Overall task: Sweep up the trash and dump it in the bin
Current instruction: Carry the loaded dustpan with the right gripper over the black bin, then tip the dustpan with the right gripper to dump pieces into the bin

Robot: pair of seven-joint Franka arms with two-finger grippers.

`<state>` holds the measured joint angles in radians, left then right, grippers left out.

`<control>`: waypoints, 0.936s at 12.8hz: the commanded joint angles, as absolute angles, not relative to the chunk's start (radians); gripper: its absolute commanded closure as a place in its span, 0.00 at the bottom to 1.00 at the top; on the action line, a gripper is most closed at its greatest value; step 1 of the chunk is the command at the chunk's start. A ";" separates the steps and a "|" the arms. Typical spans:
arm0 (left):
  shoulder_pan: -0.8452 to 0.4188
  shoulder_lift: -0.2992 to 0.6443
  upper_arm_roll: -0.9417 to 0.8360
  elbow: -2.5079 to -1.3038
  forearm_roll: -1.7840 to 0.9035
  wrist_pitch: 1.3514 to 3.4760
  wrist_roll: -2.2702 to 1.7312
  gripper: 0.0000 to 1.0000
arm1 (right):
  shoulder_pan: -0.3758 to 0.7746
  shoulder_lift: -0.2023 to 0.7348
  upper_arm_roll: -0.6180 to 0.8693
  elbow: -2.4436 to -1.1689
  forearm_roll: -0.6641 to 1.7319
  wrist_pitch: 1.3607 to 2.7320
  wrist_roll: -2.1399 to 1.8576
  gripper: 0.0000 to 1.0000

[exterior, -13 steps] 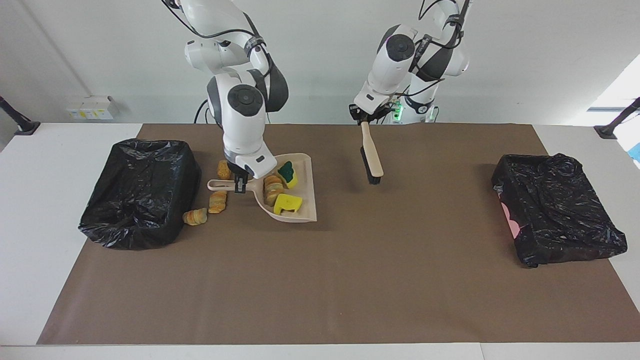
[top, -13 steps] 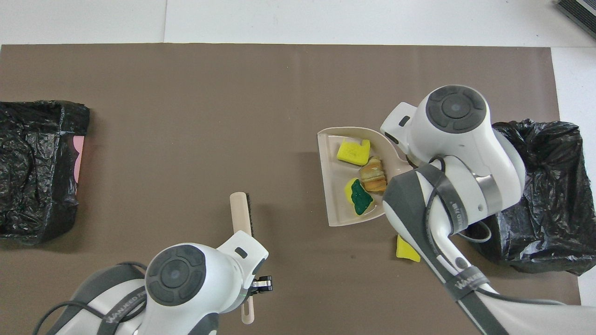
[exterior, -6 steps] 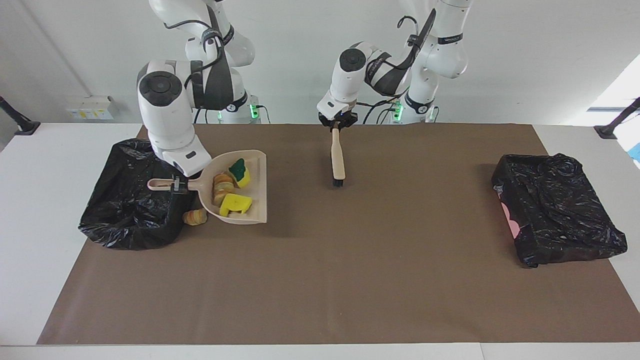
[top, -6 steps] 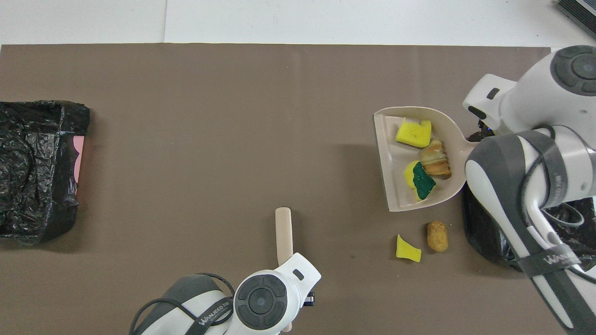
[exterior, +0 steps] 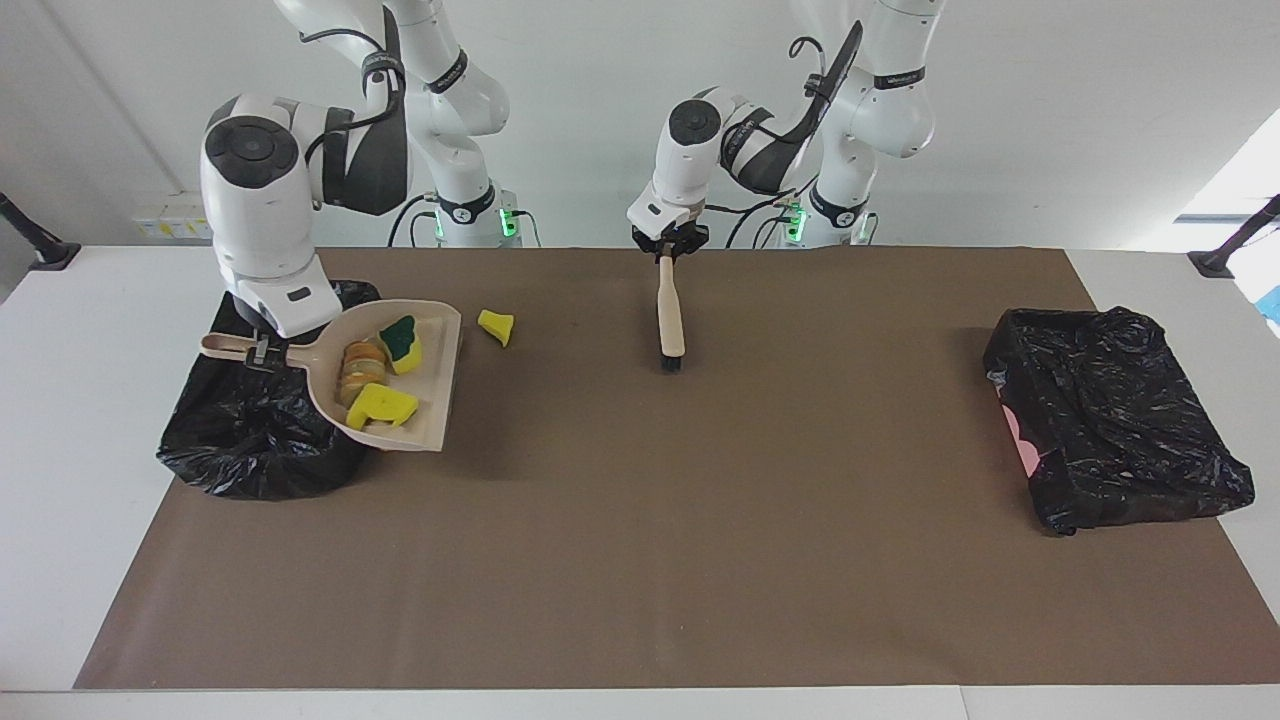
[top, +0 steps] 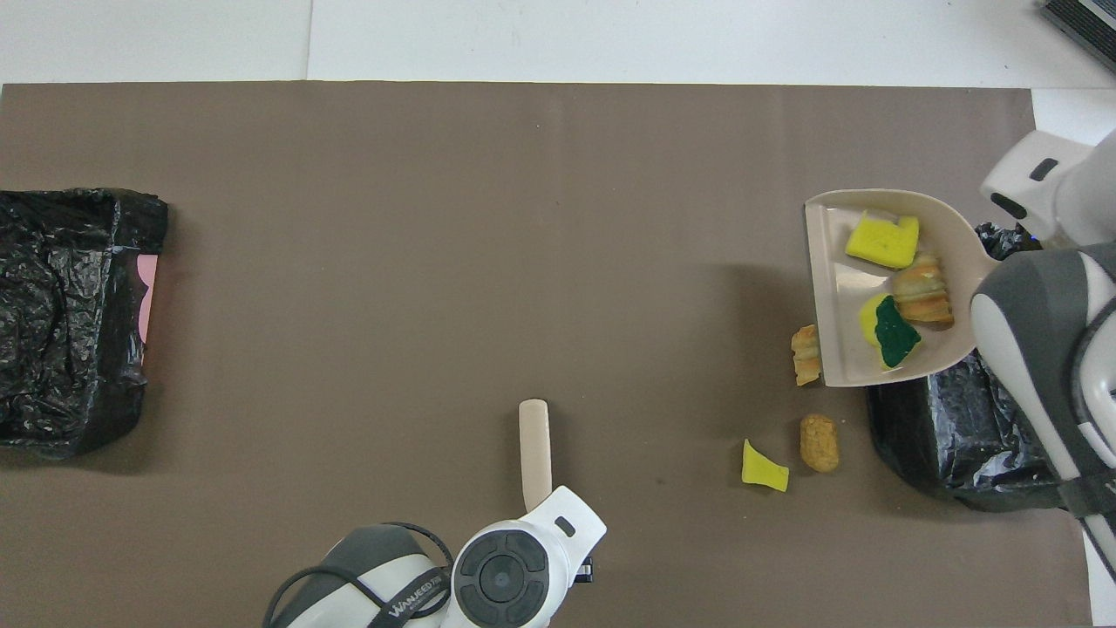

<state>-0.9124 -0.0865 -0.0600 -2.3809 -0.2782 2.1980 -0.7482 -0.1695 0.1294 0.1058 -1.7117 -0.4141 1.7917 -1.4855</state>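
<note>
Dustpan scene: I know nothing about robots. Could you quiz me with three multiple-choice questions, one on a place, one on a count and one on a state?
1. Where is the dustpan?
A. Flat on the mat at mid-table
B. In the air, by the black bin at the right arm's end
C. Inside a bin

2. How many scraps lie in the dustpan?
A. Three
B. One
C. Six

3. What state is the brush in?
A. Lying flat on the mat
B. Dropped in a bin
C. Hanging bristles down from the left gripper

Key: 1 B, the right gripper holds its handle above that bin. 2 A, two sponge chunks and one bread-like lump. 3 C, the gripper clamps its handle end.
</note>
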 commanded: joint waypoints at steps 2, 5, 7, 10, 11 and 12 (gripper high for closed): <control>-0.919 -0.092 -0.051 -2.410 -0.276 2.224 -0.755 1.00 | -0.308 0.080 0.118 -1.796 -0.492 1.880 -1.548 1.00; -0.907 -0.092 -0.049 -2.411 -0.276 2.223 -0.752 0.36 | -0.406 -0.024 0.117 -1.980 -0.550 2.038 -1.549 1.00; -0.882 -0.091 -0.049 -2.407 -0.276 2.200 -0.755 0.00 | -0.413 -0.055 0.117 -2.023 -0.648 2.033 -1.548 1.00; -0.772 -0.091 -0.048 -2.393 -0.273 2.168 -0.753 0.00 | -0.413 -0.058 0.115 -2.023 -0.771 2.025 -1.539 1.00; -0.732 -0.091 -0.046 -2.382 -0.272 2.164 -0.755 0.00 | -0.413 -0.060 0.115 -2.023 -0.802 2.020 -1.526 1.00; -0.686 -0.089 -0.046 -2.375 -0.258 2.164 -0.755 0.00 | -0.413 -0.072 0.115 -2.037 -0.849 2.014 -1.497 1.00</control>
